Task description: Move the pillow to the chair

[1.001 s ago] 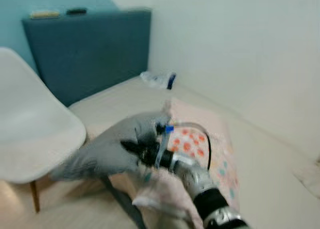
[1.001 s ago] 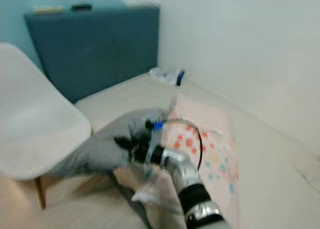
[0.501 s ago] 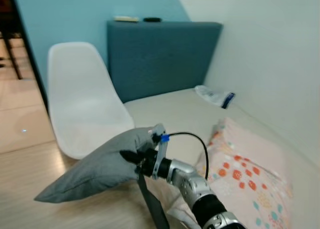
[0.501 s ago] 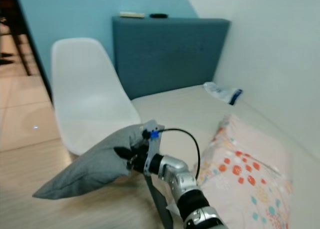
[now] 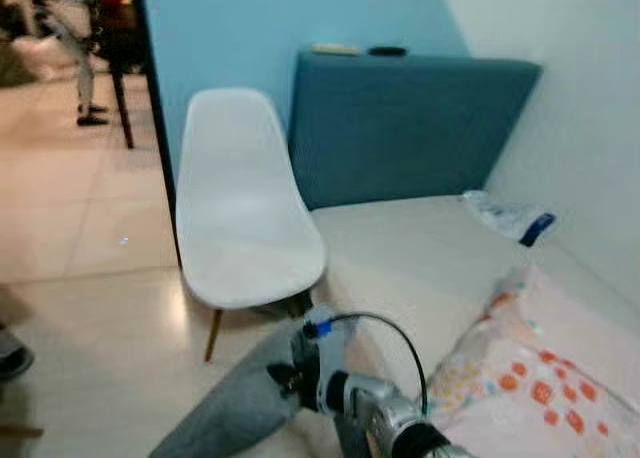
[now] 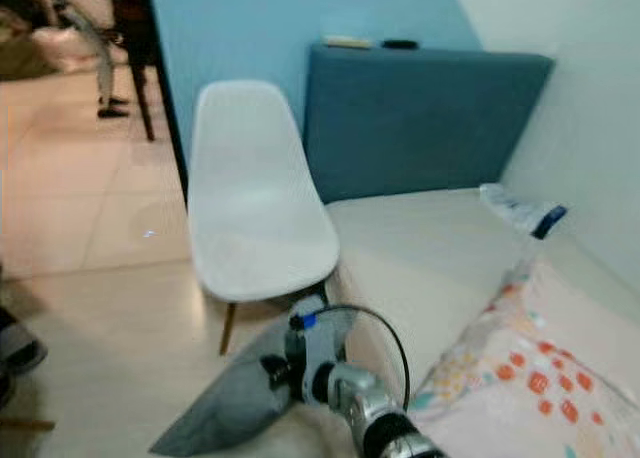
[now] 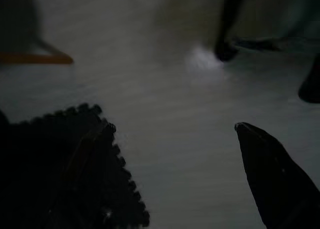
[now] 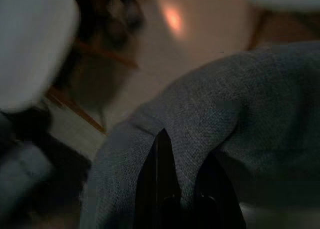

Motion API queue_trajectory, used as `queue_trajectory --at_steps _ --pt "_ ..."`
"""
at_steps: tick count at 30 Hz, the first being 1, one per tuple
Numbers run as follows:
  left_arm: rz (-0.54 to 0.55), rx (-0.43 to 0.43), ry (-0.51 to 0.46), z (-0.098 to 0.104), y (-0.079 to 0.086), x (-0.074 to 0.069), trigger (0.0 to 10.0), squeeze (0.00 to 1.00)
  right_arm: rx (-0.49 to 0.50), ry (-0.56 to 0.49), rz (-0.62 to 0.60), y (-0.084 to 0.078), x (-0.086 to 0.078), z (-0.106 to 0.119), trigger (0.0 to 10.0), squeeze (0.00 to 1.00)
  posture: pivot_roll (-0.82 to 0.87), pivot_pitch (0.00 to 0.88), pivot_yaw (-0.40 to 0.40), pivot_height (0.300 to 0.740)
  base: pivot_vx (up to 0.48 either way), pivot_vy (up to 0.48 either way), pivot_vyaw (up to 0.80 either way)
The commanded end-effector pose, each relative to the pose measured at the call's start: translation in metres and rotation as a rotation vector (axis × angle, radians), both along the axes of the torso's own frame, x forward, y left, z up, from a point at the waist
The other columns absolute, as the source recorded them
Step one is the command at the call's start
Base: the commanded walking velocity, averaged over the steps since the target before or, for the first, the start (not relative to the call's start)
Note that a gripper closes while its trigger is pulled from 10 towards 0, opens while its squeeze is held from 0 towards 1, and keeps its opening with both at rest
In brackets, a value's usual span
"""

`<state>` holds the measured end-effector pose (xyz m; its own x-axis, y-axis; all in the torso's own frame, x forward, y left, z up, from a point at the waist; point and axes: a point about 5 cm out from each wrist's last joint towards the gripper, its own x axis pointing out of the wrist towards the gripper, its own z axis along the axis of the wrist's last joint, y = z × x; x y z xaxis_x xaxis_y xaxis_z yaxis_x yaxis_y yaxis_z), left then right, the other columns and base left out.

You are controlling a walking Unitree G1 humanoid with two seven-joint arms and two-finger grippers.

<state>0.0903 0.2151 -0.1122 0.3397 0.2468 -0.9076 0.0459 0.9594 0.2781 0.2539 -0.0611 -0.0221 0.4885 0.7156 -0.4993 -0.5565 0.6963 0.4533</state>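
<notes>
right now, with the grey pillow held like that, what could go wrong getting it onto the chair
The right gripper pinches only one end of the grey pillow, so the rest hangs loose and could drag or slip out of the pinch. The white chair seat is still beyond the pillow, so if let go too soon the pillow could bump the seat edge instead of landing on it.

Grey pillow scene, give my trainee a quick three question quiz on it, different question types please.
1. True or false: the grey pillow already lies on the white chair seat.
2. Which tool grips the pillow? A) left tool B) right tool
3. Fill in: the floral blanket lies on the ____.

Key: 1 false, the pillow hangs beside the bed, in front of the chair. 2 B, its fingers are pinched into the fabric. 3 bed.
</notes>
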Motion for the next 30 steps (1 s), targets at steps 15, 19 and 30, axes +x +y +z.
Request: queue_trajectory --at_steps 15,19,30 --pt "-0.203 0.06 -0.027 0.002 -0.003 0.008 10.0 0.0 -0.27 0.142 -0.11 -0.042 -0.048 -0.047 10.0 0.0 0.2 0.0 -0.135 0.74 0.0 0.0 0.76" --pt "-0.251 0.105 -0.064 0.005 -0.003 0.017 10.0 0.0 -0.335 0.188 -0.179 -0.059 -0.057 -0.055 10.0 0.0 0.21 0.0 -0.133 0.74 0.0 0.0 0.76" --pt "-0.317 0.011 -0.22 0.017 -0.03 0.063 10.0 0.0 -0.405 0.259 -0.314 -0.086 -0.07 -0.063 10.0 0.0 0.18 0.0 -0.097 0.74 0.0 0.0 0.76"
